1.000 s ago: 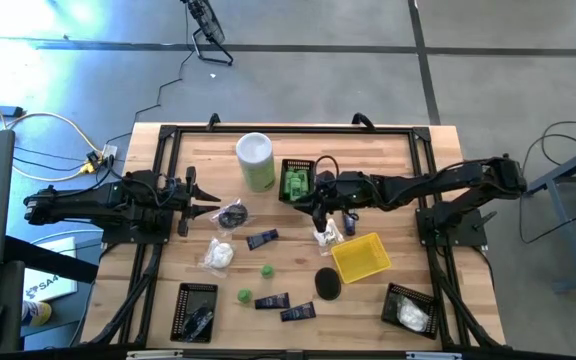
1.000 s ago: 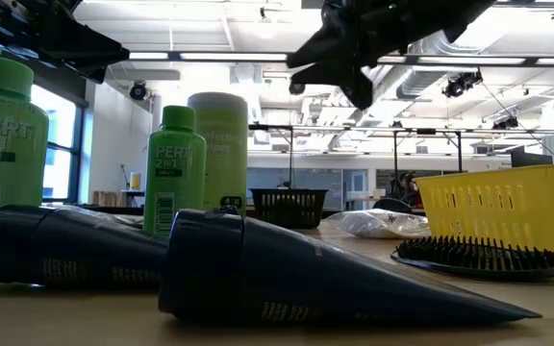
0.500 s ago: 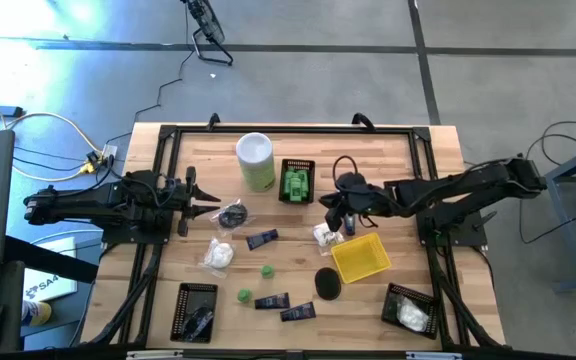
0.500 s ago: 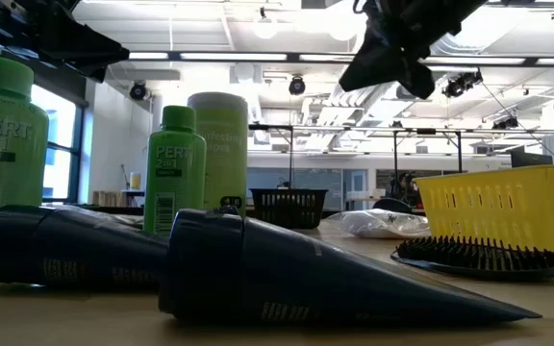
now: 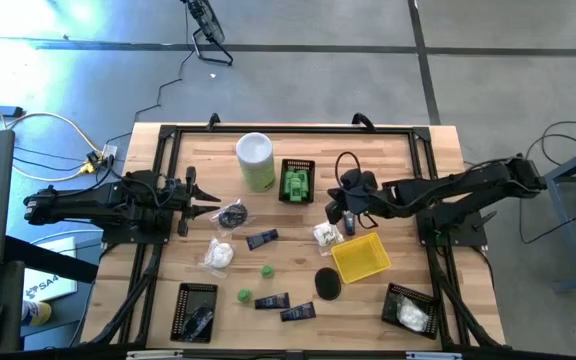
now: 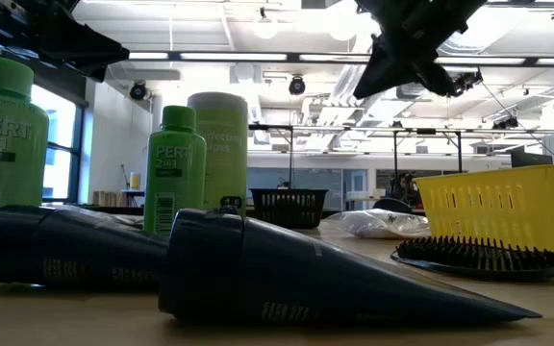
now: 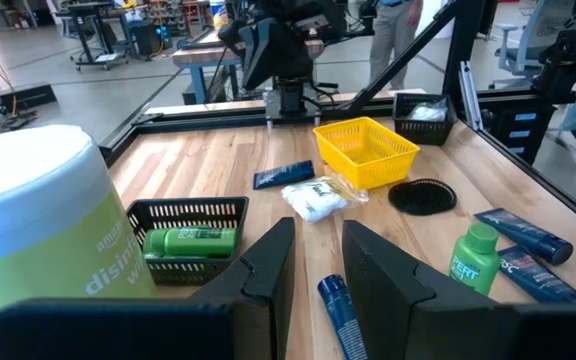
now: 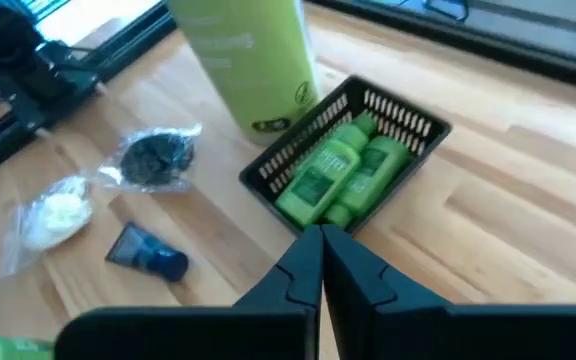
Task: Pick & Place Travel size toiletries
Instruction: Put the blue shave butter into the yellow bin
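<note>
A: Over mid-desk, right hand pinched shut, empty, near black basket with green bottles.
B: Left hand?
A: Narrow gap, empty, parked. Risk: shut fingers shove white packet instead of gripping.

There are 4 cameras. The high one hangs far above and looks straight down on the whole worktop and both arms. The low one sits right at worktop height, very close to 2 dark tubes, and looks level across into the room. The left wrist camera looks forward over the worktop toward the yellow basket. The right wrist camera looks down, close, on the black basket with green bottles. The high view and both wrist views all show that black basket.
</note>
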You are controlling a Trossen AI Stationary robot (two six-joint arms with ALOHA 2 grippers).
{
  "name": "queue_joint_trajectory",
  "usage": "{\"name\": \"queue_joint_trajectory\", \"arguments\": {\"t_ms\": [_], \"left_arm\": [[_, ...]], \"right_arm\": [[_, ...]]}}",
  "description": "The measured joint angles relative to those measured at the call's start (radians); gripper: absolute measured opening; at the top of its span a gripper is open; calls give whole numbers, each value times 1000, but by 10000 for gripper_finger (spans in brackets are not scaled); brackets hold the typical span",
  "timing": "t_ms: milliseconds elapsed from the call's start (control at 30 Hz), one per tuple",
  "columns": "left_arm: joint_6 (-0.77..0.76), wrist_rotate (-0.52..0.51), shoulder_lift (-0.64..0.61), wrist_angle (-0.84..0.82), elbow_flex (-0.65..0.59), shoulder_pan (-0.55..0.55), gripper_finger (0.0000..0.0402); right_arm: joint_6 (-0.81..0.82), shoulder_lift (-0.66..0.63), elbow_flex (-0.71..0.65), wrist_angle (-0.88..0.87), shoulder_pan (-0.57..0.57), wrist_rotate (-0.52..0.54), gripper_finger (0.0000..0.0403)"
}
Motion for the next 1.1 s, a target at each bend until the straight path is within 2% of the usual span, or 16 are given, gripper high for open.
{"name": "queue_joint_trajectory", "arguments": {"t_ms": [100,267,500,600,667,933,1100], "left_arm": [[0,0,0,0,0,0,84],[0,0,0,0,0,0,84],[6,-4,0,-12,0,0,84],[7,-4,0,-41,0,0,84],[8,-3,0,-56,0,0,84],[75,-3,0,14,0,0,84],[76,-3,0,68,0,0,84]], "right_arm": [[35,22,62,-114,-1,26,3],[148,71,166,-334,-20,13,3],[290,135,235,-548,-65,-138,3],[289,139,231,-564,-84,-237,3],[280,139,229,-554,-92,-268,3],[276,139,229,-517,-107,-262,3],[189,139,228,-471,-119,-292,3]]}}
